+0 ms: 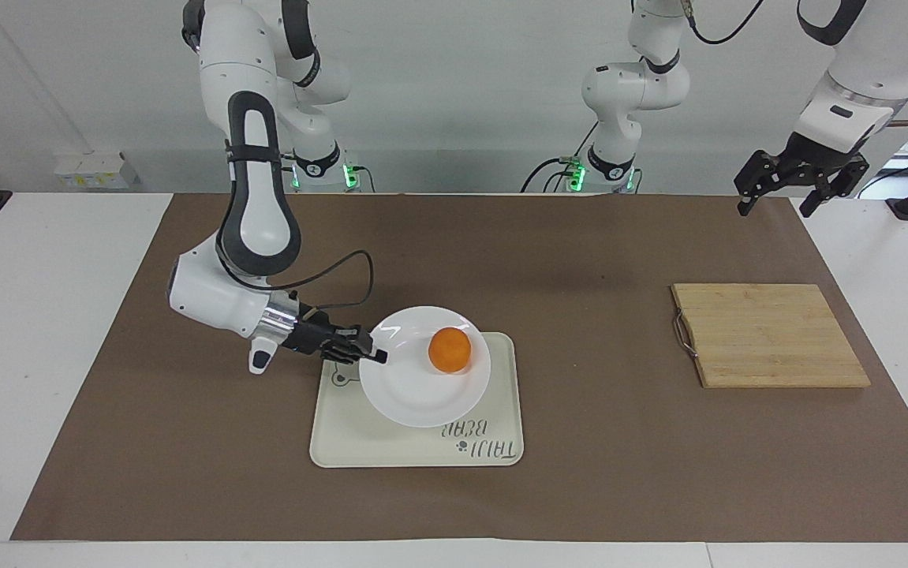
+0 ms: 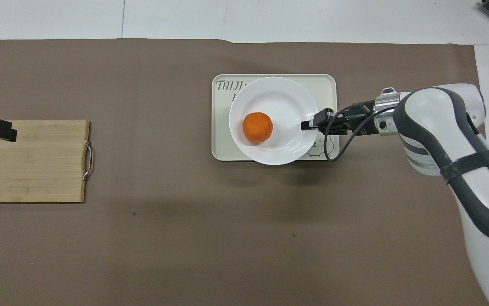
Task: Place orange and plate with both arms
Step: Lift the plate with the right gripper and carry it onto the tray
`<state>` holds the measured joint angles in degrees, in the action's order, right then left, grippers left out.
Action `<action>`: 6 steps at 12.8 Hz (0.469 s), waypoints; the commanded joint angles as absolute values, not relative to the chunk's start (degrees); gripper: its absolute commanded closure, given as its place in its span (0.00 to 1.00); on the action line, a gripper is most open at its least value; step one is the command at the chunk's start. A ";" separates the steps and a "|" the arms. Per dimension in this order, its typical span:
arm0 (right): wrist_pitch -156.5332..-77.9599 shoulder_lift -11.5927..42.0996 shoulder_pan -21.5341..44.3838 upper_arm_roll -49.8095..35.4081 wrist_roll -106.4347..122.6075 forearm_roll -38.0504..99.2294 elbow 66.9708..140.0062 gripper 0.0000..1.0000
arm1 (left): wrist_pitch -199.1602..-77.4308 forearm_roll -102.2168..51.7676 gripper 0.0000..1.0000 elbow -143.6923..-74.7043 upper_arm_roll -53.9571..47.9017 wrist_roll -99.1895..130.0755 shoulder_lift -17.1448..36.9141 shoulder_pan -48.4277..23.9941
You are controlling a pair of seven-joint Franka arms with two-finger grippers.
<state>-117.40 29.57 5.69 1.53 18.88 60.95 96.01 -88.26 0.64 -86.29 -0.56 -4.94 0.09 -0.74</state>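
Note:
The white plate (image 1: 414,394) is held by its rim in my right gripper (image 1: 379,356), which is shut on the edge toward the right arm's end. The plate hangs low over the cream bear tray (image 1: 343,442) and covers most of the bear drawing. The orange (image 1: 450,349) sits on the plate, off centre. In the overhead view the plate (image 2: 278,97), the orange (image 2: 257,127) and the right gripper (image 2: 308,125) lie over the tray (image 2: 223,148). My left gripper (image 1: 775,203) waits open and empty, raised above the table corner at the left arm's end.
A wooden cutting board (image 1: 769,335) with a metal handle lies toward the left arm's end; it also shows in the overhead view (image 2: 27,161). A brown mat (image 1: 185,442) covers the table.

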 commanded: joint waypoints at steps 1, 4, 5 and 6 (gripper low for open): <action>-118.82 34.26 5.36 1.23 18.02 62.23 90.89 1.00 | -89.03 -0.09 0.00 -86.84 -1.05 -4.57 -0.35 0.09; -119.97 34.98 6.15 1.23 18.37 61.61 90.70 1.00 | -89.03 -0.09 0.00 -86.84 -1.05 -4.57 -0.35 0.09; -121.28 34.98 6.94 1.23 18.37 61.52 90.79 1.00 | -89.03 -0.09 0.00 -86.84 -1.05 -4.57 -0.35 0.09; -121.72 35.24 7.03 1.23 18.46 61.52 91.05 1.00 | -89.03 -0.09 0.00 -86.84 -0.97 -4.66 -0.35 0.09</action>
<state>-120.60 34.52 6.37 1.44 18.88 60.95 92.36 -88.26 0.64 -86.29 -0.56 -4.94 0.09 -0.74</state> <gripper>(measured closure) 0.921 0.000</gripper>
